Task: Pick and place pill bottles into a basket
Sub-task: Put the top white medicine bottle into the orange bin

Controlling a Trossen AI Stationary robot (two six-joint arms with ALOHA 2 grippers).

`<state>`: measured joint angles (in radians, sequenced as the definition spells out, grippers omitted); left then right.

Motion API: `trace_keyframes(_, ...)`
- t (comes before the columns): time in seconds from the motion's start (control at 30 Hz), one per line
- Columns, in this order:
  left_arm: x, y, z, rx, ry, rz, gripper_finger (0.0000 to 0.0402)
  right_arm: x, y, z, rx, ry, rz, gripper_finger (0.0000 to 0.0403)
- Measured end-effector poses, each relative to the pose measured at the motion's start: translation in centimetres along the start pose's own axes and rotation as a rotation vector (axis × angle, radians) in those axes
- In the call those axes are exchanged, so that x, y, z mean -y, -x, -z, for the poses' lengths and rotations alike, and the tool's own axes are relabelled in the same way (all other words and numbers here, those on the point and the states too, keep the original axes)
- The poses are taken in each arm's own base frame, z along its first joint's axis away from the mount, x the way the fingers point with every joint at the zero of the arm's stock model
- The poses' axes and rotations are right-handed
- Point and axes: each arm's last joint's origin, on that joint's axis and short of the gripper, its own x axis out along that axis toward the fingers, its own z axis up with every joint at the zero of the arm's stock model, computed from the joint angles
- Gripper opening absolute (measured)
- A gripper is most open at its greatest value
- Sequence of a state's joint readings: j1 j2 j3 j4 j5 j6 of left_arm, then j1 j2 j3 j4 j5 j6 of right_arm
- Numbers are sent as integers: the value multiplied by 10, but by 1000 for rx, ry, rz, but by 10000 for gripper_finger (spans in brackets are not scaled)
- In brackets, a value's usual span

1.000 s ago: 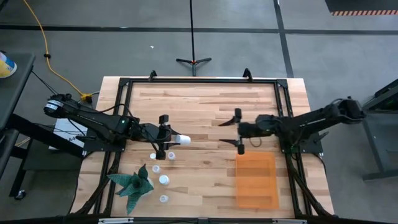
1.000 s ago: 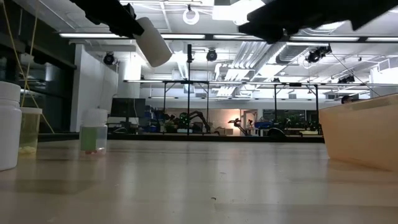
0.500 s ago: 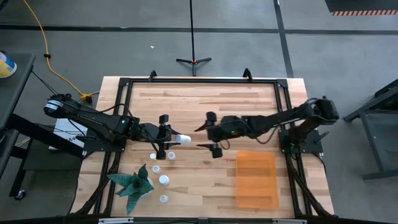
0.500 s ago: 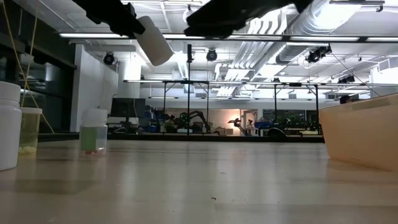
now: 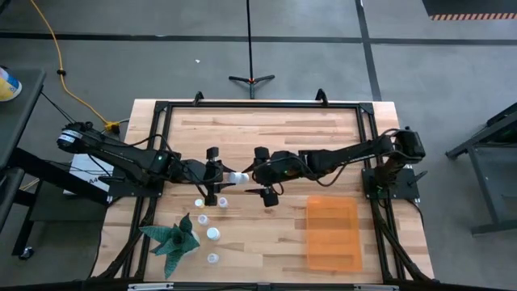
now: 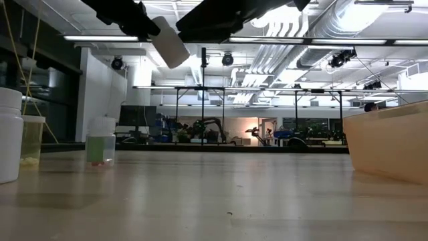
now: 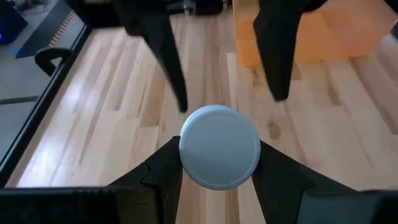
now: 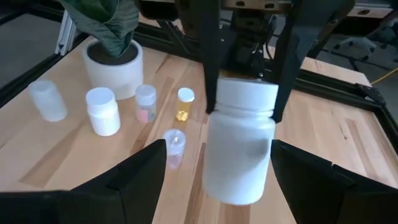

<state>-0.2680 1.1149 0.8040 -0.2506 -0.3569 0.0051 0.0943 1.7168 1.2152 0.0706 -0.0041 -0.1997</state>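
A white pill bottle (image 5: 237, 178) hangs above the table's middle with my left gripper (image 5: 229, 179) shut on it. My right gripper (image 5: 255, 177) is open just to its right. Its two fingers (image 7: 168, 62) stand on either side of the bottle's free end, apart from it. Several more pill bottles (image 5: 208, 220) stand upright on the table below my left gripper, some white (image 8: 102, 111) and some clear (image 8: 146, 102). The orange basket (image 5: 333, 234) stands on the table at the near right. My left gripper pinches the bottle's narrower cap end (image 8: 244, 96) between its two fingers (image 8: 210, 68), one on each side. The fingers come from the table's left, slanting downward, and lie along the bottle. The bottle is lifted clear and tilted, its wider end (image 6: 175, 53) pointing right and down.
A spiky green plant in a white pot (image 5: 173, 237) stands at the near left beside the loose bottles. A black frame (image 5: 258, 106) runs along the table's far edge and sides. Bare wood lies between the bottles and the basket (image 6: 391, 140).
My right gripper has gone toward the table's left, up to the held bottle, and has stayed open. My left gripper and the bottle have kept still.
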Motion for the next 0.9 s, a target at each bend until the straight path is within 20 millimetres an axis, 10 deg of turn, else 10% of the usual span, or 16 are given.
trace_keyframes(0.9, 3, -7, -10, 102, -39, -4, 202, 5, 0, -2, 23, 47, 37, 279)
